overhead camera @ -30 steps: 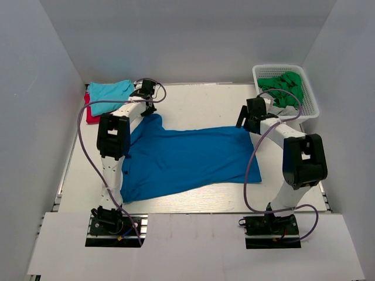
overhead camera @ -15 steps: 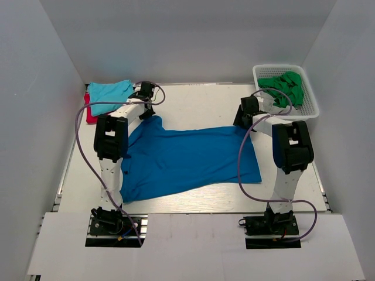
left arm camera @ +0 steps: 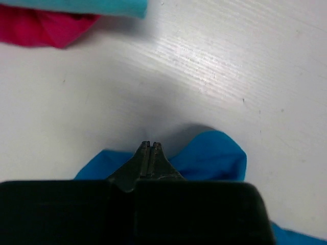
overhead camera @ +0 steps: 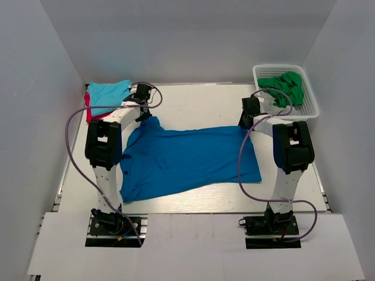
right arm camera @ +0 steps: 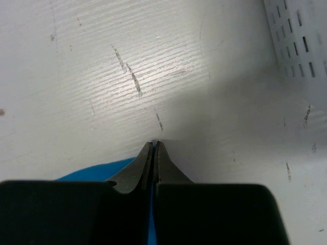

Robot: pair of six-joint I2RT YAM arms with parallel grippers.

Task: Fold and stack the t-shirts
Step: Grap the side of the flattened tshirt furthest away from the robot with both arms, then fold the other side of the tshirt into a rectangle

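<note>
Royal-blue t-shirt (overhead camera: pixel 187 161) spread flat on the desk (overhead camera: pixel 199 105), between the arms. Left hand (left arm camera: pixel 149 146) and right hand (right arm camera: pixel 153 145) are each pinched fully closed on its far edge. Best practice: raise both corners evenly, keeping the edge taut, then fold toward the near hem.

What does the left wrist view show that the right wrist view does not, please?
Only the left wrist view shows the red t-shirt and turquoise t-shirt at its top edge. Only the right wrist view shows the slotted wall of the white basket. Both show the royal-blue t-shirt on the white table, pinched by a shut gripper: the left gripper, the right gripper.
</note>
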